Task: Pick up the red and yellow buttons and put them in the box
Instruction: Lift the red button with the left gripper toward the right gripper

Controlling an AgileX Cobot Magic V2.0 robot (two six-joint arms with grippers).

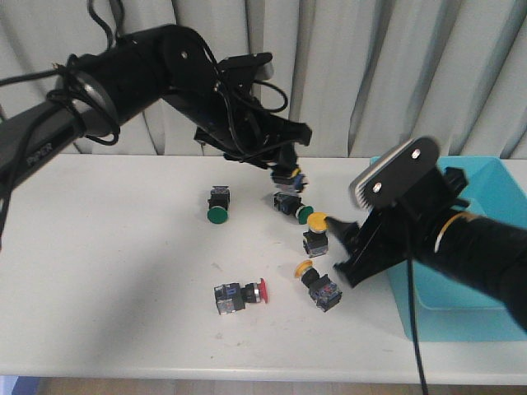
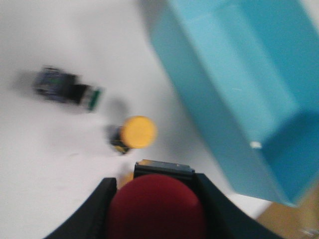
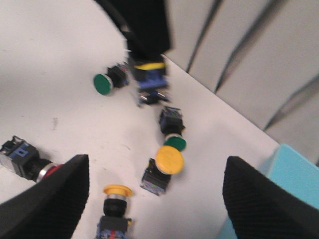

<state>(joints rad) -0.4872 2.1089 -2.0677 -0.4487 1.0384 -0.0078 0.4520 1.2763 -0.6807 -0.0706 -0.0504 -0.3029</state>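
Curtains back a white table (image 1: 99, 271); the box (image 1: 486, 247) sits at its right. Left end effector (image 1: 284, 164) grips a red button (image 2: 155, 206) aloft—carry it to the right end effector and let that one grip it before releasing. Right end effector (image 3: 154, 199) gapes wide well above the table.

The counter (image 1: 115, 271) is plain white. The box (image 1: 482, 247) is turquoise-blue. The left pincer (image 1: 284, 169) is black and grips a button with a dark red cap (image 2: 155, 206). The right pincer (image 1: 342, 247) is black too. Loose buttons show yellow caps (image 1: 317, 220), green caps (image 1: 216, 216) and a red cap (image 1: 262, 291) on black-and-blue bodies. Grey-white curtains (image 1: 395, 74) hang behind.
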